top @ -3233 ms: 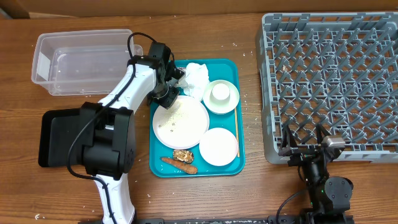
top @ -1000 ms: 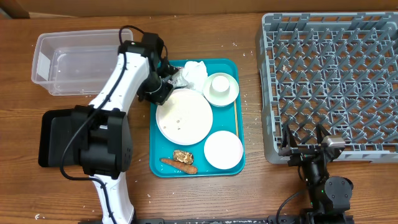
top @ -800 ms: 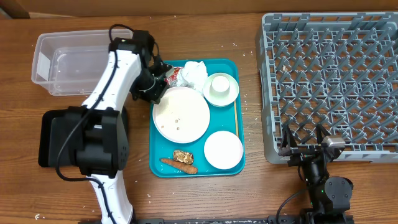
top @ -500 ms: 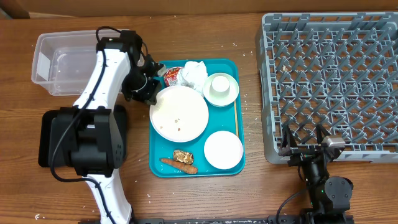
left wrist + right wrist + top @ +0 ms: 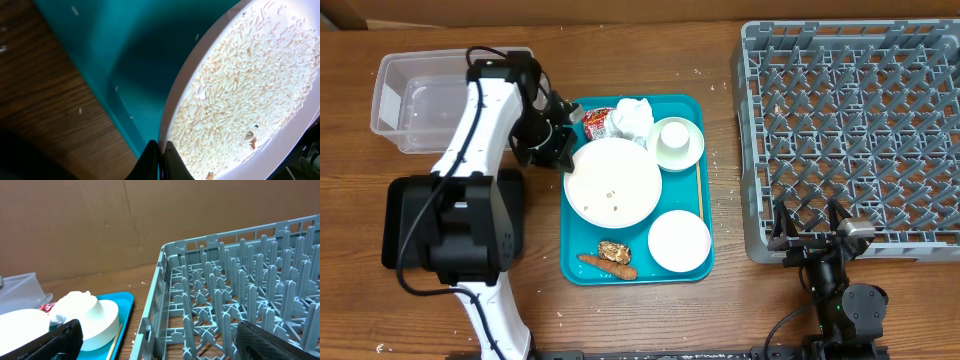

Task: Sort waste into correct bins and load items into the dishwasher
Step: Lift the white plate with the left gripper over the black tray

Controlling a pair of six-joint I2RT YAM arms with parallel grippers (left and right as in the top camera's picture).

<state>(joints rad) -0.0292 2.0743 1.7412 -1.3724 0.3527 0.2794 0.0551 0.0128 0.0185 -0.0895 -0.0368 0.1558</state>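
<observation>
- While the left claw (image 5: 560, 150) sits at the left edge of the tray (image 5: 578, 240), we can see it pinching the rim of the big plate (image 5: 613, 183). In the wrist view its fingers (image 5: 149, 162) are pressed tight on that rim.
- That plate covers the middle of the tray, and its left side pokes out just past the tray's left edge. Up close it's covered in pale rice grains (image 5: 240, 85), with a couple of brown bits near its lower edge.
- Along the tray's far edge we've got a red wrapper (image 5: 597, 122) touching a crumpled napkin (image 5: 633, 115). Just beside those, in the far right corner, is a white bowl (image 5: 675, 143).
- The small plate (image 5: 678, 240) fills the tray's near right corner. The food scraps (image 5: 610, 257) lie along the near edge next to it, and a thin stick (image 5: 700, 205) runs along the right edge.
- The clear bin (image 5: 430, 100) is in the far left corner of the table (image 5: 650, 50), just a small gap from the tray.
- The grey rack (image 5: 850, 130) takes up the right side of the table, all the way into the far right corner.
- The right claw (image 5: 808, 232) is down at the table's near edge, right against the rack's near rim. Its fingers are spread wide, and its wrist view shows the two tips far apart.
</observation>
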